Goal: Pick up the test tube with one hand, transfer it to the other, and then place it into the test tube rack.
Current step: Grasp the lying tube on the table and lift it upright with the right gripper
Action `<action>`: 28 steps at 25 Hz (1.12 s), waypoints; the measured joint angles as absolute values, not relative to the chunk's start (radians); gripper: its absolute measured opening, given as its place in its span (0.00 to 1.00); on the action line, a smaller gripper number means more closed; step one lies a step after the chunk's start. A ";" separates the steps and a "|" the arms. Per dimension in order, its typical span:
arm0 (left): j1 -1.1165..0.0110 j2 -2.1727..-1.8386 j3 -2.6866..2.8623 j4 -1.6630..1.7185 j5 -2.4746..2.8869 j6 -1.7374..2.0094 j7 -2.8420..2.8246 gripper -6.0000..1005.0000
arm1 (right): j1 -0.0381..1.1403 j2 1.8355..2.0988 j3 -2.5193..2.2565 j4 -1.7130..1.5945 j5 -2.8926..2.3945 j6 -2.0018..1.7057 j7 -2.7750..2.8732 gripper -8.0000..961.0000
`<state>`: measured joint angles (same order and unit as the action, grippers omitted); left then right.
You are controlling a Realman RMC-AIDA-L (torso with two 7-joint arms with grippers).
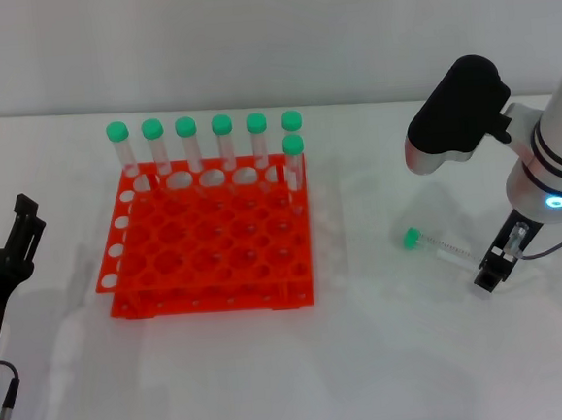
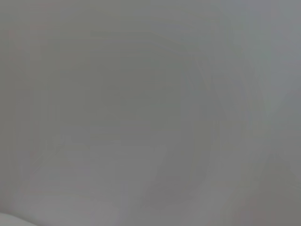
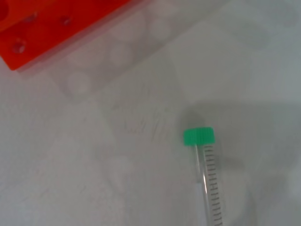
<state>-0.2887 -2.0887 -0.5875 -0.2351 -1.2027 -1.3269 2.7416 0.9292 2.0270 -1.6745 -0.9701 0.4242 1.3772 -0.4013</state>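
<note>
The test tube point(image 1: 440, 246) lies flat on the white table at the right, its green cap toward the rack. It also shows in the right wrist view point(image 3: 207, 174), running out of the frame's edge. My right gripper point(image 1: 495, 263), on the arm with the blue light, is low over the table at the tube's tapered end. My left gripper point(image 1: 0, 232) is parked at the left edge of the table, open and empty. The orange-red test tube rack point(image 1: 206, 250) stands left of centre; one corner of it shows in the right wrist view point(image 3: 51, 28). The left wrist view shows only blank grey.
Several identical green-capped tubes point(image 1: 222, 142) stand upright in the rack's back rows, one point(image 1: 294, 165) a row nearer at its right end. White table point(image 1: 371, 359) lies between the rack and the lying tube.
</note>
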 joint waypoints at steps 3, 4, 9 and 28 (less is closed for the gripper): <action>-0.289 -2.089 -0.587 -0.237 -1.203 -1.327 2.741 0.87 | 0.933 2.028 -1.676 -0.955 0.429 1.360 -0.402 0.58; -0.288 -2.089 -0.588 -0.237 -1.203 -1.327 2.741 0.87 | 0.935 2.028 -1.676 -0.951 0.433 1.357 -0.404 0.58; -0.288 -2.088 -0.587 -0.237 -1.203 -1.327 2.741 0.87 | 0.950 2.028 -1.677 -0.909 0.469 1.344 -0.427 0.56; -0.288 -2.088 -0.587 -0.238 -1.203 -1.335 2.741 0.87 | 0.990 2.025 -1.667 -0.827 0.482 1.307 -0.442 0.29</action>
